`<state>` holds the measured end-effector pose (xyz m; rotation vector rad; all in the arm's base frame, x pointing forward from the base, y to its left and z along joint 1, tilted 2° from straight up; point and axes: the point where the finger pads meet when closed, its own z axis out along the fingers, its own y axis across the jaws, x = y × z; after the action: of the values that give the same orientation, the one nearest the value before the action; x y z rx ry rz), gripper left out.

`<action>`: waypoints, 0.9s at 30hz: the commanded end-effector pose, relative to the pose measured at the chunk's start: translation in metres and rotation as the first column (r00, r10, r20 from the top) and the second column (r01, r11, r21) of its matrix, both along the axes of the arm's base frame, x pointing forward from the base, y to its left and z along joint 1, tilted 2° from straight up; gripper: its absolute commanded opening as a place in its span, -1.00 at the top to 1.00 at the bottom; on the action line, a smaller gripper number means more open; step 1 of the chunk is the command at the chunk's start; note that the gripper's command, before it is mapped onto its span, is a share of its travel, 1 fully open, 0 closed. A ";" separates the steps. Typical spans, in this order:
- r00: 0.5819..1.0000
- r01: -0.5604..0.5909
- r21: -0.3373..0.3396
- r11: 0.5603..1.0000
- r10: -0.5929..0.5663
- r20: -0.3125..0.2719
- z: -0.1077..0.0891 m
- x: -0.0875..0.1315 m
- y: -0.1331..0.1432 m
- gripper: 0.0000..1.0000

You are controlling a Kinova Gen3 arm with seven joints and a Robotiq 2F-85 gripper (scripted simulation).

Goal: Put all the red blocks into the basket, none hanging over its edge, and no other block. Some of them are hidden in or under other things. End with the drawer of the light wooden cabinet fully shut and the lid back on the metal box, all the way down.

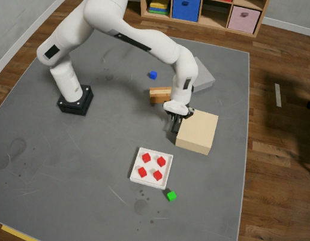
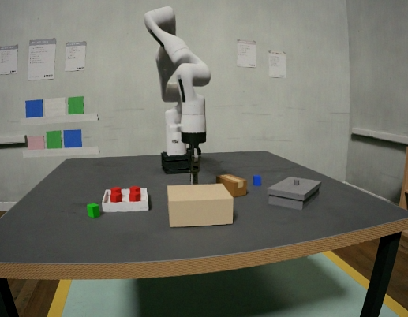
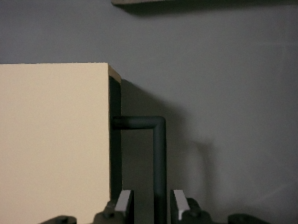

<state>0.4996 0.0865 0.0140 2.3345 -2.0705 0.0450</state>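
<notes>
The white basket (image 1: 152, 166) (image 2: 126, 206) holds several red blocks, all inside its walls. The light wooden cabinet (image 1: 199, 129) (image 2: 199, 205) (image 3: 55, 145) stands right of the arm; its drawer looks shut, with a black handle (image 3: 159, 165) sticking out from the dark front. My gripper (image 1: 175, 122) (image 2: 194, 181) (image 3: 152, 206) points down at the handle, partly open. The handle bar runs between the fingertips, with gaps seen on both sides. The metal box (image 2: 286, 202) has its grey lid (image 1: 204, 73) (image 2: 284, 189) on top; whether it is all the way down is unclear. The cabinet's and box's insides are hidden.
A brown cardboard box (image 1: 159, 96) (image 2: 231, 185) lies behind the gripper, between the cabinet and a blue block (image 1: 153, 75) (image 2: 256, 180). A green block (image 1: 171, 196) (image 2: 93, 210) lies outside the basket, near its corner.
</notes>
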 end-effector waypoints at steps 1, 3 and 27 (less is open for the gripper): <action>1.000 0.000 0.000 1.000 0.000 0.002 0.015 0.001 0.001 0.39; 1.000 0.000 0.000 1.000 0.000 0.002 0.018 0.000 0.001 0.39; 1.000 0.000 0.000 1.000 0.000 0.002 0.086 0.000 0.003 0.39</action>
<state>0.4989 0.0893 0.0942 2.3345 -2.0705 0.0449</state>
